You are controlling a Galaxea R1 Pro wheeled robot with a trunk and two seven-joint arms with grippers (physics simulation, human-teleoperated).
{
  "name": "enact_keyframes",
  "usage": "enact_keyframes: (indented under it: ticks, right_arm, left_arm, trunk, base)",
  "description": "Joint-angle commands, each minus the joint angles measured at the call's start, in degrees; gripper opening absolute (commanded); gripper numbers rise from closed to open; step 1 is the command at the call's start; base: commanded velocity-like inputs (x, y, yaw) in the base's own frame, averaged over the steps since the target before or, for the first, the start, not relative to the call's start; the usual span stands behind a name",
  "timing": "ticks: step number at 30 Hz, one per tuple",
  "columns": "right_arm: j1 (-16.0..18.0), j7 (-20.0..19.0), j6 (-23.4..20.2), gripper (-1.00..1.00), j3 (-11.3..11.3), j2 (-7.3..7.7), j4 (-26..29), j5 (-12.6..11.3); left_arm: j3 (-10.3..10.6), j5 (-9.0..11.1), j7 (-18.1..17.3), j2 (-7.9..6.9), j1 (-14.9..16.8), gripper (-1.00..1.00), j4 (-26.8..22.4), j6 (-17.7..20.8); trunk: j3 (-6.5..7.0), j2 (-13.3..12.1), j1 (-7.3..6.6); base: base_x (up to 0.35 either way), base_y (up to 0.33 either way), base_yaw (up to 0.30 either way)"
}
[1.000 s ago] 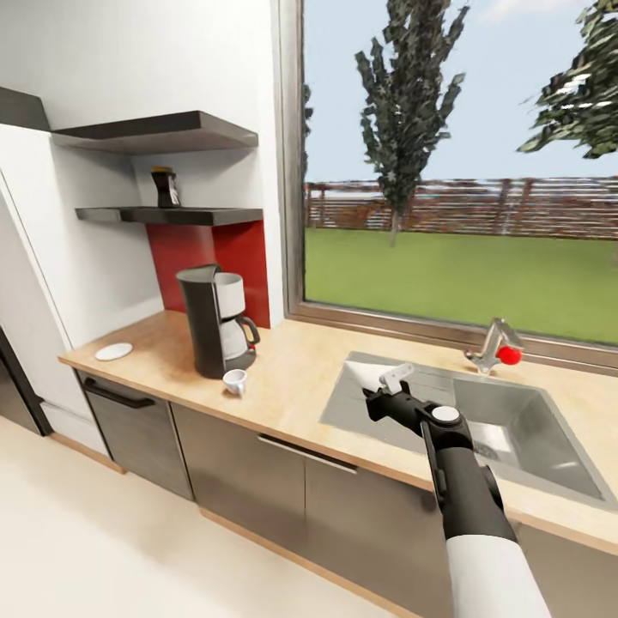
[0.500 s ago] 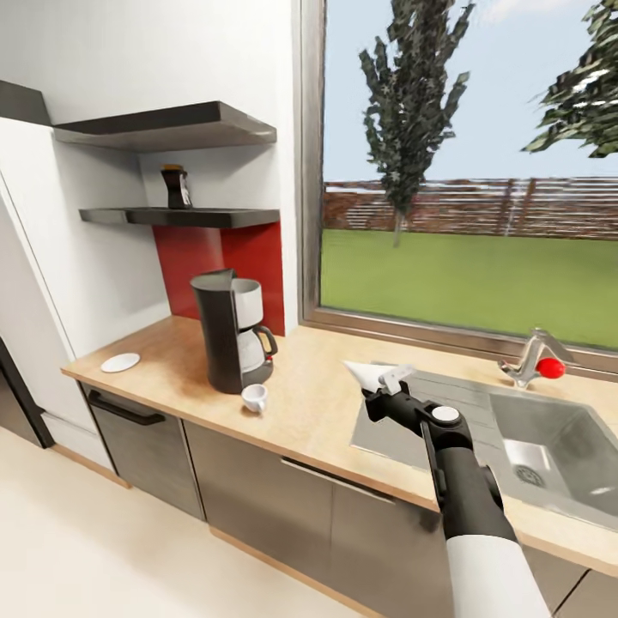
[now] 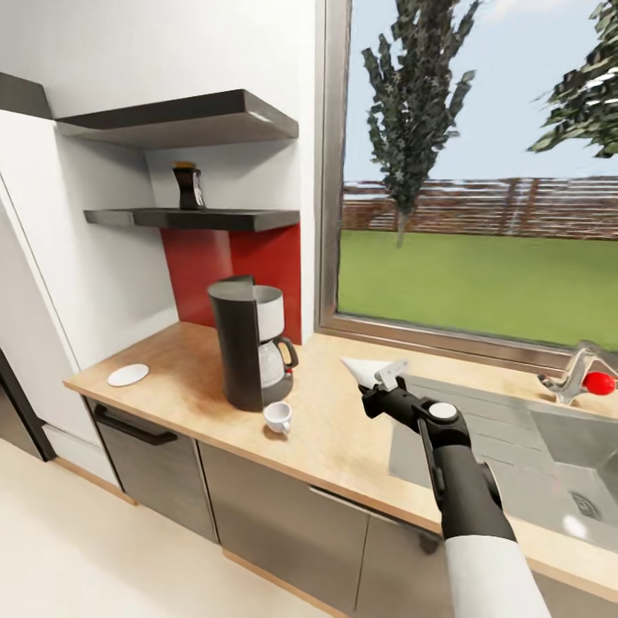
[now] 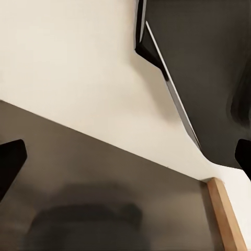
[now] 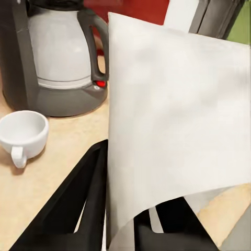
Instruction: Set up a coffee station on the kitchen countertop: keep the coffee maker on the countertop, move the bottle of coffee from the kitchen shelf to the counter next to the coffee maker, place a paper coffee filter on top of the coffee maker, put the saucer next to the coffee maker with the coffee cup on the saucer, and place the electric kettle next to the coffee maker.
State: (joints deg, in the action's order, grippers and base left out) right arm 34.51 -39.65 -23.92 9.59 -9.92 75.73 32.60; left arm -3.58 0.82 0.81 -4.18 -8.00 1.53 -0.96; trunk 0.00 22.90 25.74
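Pinching the paper coffee filter (image 3: 364, 372) in the right gripper (image 3: 384, 384), above the countertop (image 3: 335, 429) beside the coffee maker (image 3: 245, 343); flimsy paper, liable to slip, crumple or knock the coffee cup (image 3: 278, 417); left gripper's state unclear.

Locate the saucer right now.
In the head view the saucer lies flat near the left end of the countertop, left of the coffee maker and apart from the coffee cup.
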Motion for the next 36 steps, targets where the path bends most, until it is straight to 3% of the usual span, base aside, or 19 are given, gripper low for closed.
enact_keyframes:
  ticks: [1, 16, 36]
  right_arm:
    - [0.0, -0.5, -0.2, -1.0, 0.2, -0.08, 0.2, 0.3]
    - [0.0, -0.5, -0.5, -1.0, 0.1, -0.08, 0.4, 0.3]
    - [0.0, -0.5, -0.6, -1.0, 0.0, -0.08, 0.4, 0.3]
  left_arm:
    - [-0.3, 0.1, 0.0, -0.01, 0.0, 1.0, 0.1, -0.1]
    - [-0.4, 0.1, 0.1, 0.03, 0.1, 1.0, 0.1, -0.1]
    - [-0.3, 0.1, 0.1, 0.13, 0.0, 1.0, 0.1, 0.0]
  trunk:
    - [0.0, 0.0, 0.05]
    - [0.08, 0.0, 0.05]
    - [1.77, 0.0, 0.05]
  base:
    - [0.236, 0.249, 0.0]
    - [0.049, 0.19, -0.007]
    - [0.0, 0.011, -0.024]
